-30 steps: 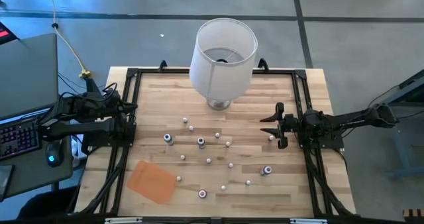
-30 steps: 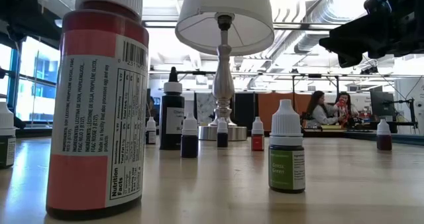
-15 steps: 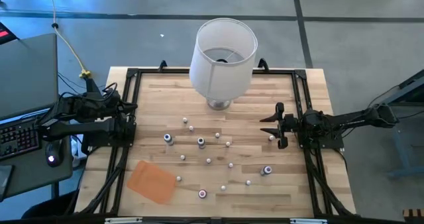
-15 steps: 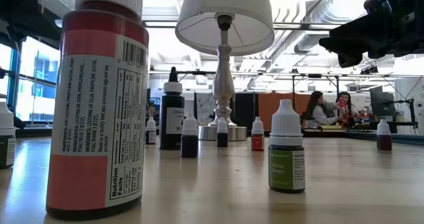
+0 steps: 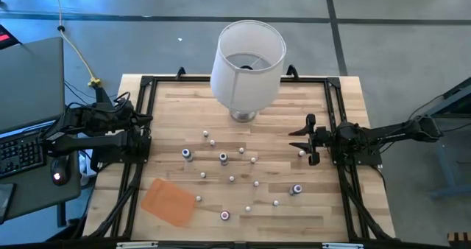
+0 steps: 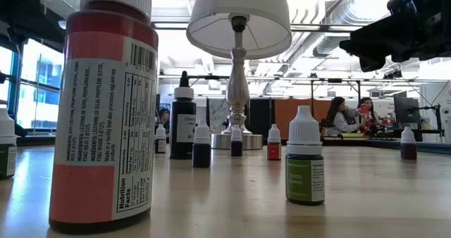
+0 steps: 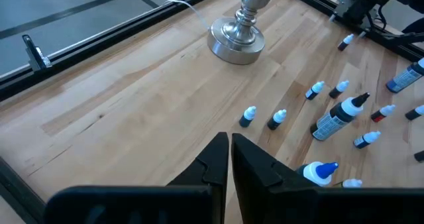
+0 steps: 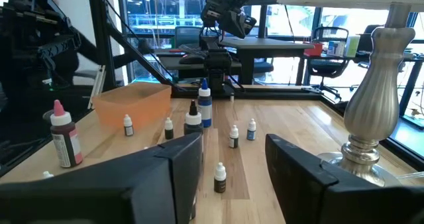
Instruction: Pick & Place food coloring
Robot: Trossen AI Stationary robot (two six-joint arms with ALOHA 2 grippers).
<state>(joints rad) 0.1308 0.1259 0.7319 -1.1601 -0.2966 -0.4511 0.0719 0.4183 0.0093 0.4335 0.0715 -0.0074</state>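
Note:
Several small food coloring bottles (image 5: 223, 158) stand upright on their bases, scattered over the middle of the wooden table (image 5: 176, 105). In the low view a red one (image 6: 106, 104) stands nearest and a green-labelled one (image 6: 305, 157) behind it. My left gripper (image 5: 147, 119) waits shut at the table's left edge, raised and tipped down toward the bottles (image 7: 328, 121); its fingertips (image 7: 229, 144) touch nothing. My right gripper (image 5: 302, 140) hangs open and level at the table's right side, pointing left. A tiny bottle (image 5: 301, 153) stands just near of it, apart from it. Nothing lies between its fingers (image 8: 233, 148).
An open orange bin stands at the near left. A lamp with a big white shade (image 5: 247, 65) and a silver foot (image 7: 238, 42) stands at the far middle. A black frame (image 5: 140, 168) runs along the table's edges. People sit in the room behind (image 6: 345, 117).

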